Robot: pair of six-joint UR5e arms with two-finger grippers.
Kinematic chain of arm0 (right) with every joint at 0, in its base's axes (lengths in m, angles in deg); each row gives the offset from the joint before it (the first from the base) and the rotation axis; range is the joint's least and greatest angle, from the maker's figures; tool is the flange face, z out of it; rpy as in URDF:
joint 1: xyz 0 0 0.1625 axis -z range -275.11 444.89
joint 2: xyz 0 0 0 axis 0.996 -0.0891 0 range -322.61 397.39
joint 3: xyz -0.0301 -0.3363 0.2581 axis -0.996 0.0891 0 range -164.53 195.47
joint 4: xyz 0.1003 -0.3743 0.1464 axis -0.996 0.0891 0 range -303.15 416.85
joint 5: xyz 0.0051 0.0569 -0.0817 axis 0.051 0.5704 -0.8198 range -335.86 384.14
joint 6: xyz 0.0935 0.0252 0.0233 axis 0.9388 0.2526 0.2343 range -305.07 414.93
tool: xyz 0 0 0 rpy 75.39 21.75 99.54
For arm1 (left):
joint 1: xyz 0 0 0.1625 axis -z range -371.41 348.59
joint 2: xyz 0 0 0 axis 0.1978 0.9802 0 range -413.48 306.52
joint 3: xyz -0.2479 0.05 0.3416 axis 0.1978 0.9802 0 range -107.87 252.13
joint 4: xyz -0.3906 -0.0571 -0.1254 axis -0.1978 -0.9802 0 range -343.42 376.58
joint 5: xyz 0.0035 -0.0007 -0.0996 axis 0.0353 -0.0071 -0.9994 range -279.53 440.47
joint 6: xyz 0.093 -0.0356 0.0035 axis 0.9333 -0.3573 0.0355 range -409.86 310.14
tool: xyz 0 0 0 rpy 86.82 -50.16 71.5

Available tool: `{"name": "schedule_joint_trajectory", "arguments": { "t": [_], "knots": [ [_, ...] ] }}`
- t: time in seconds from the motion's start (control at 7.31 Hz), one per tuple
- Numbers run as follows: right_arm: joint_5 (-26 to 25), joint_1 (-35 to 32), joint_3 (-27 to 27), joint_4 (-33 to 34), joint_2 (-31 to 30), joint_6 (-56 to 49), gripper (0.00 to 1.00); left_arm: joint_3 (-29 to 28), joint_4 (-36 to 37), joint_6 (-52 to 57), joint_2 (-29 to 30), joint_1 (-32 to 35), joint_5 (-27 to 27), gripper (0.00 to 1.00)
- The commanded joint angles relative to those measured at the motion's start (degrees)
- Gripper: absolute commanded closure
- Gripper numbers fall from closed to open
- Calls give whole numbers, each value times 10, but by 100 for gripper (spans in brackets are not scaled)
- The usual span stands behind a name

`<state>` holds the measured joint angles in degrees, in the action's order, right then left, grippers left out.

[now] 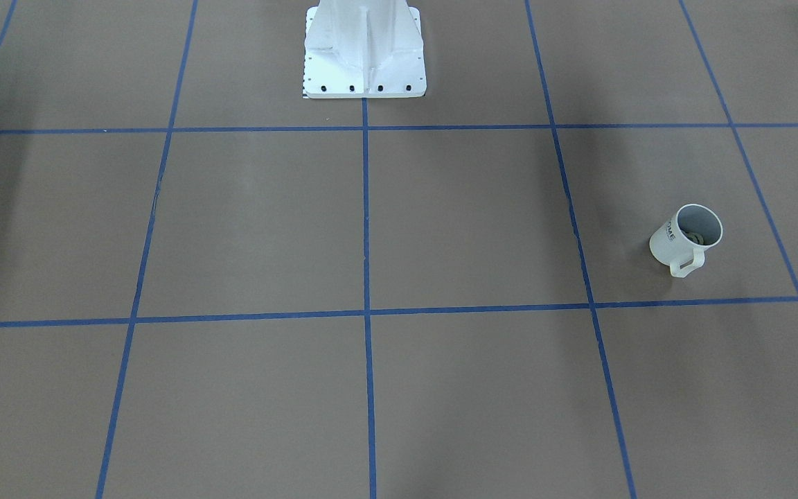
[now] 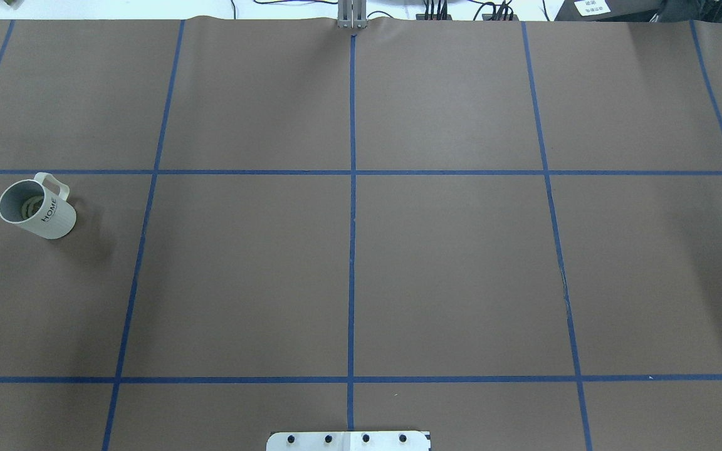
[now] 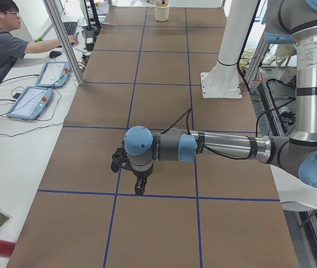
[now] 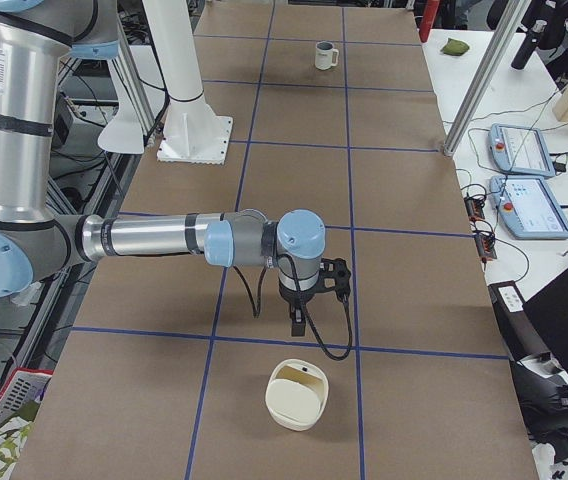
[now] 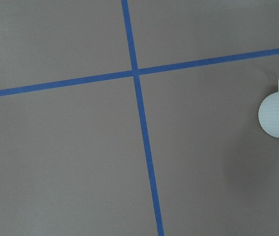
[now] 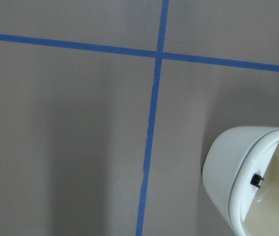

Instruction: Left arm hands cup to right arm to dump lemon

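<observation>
My left tool [image 3: 139, 187]: aperture cannot tell; clear of HOME mug [image 2: 40, 213]. Mug upright on surface [image 2: 242, 263], lemon [image 2: 27, 206] inside. Plan: pinch rim opposite handle [image 2: 55, 183], lift level.

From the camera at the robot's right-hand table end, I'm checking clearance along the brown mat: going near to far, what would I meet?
cream container → right arm's tool → white pedestal base → cup
</observation>
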<state>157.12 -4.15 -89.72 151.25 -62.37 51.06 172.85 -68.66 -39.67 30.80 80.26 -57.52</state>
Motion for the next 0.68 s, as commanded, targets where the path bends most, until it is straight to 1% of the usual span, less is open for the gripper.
{"name": "schedule_joint_trajectory", "arguments": {
  "t": [0.0,0.14,0.27,0.55],
  "knots": [
    [1,0,-4,-1,3,1,0,1,-1,0,0,0,1,0],
    [4,0,-22,0,4,1,0,1,-1,0,0,0,1,0],
    [0,0,-28,0,4,-2,0,13,-1,-1,-1,0,3,0],
    [4,0,-34,-1,3,0,0,16,-1,-5,0,-1,4,0]
  ]
}}
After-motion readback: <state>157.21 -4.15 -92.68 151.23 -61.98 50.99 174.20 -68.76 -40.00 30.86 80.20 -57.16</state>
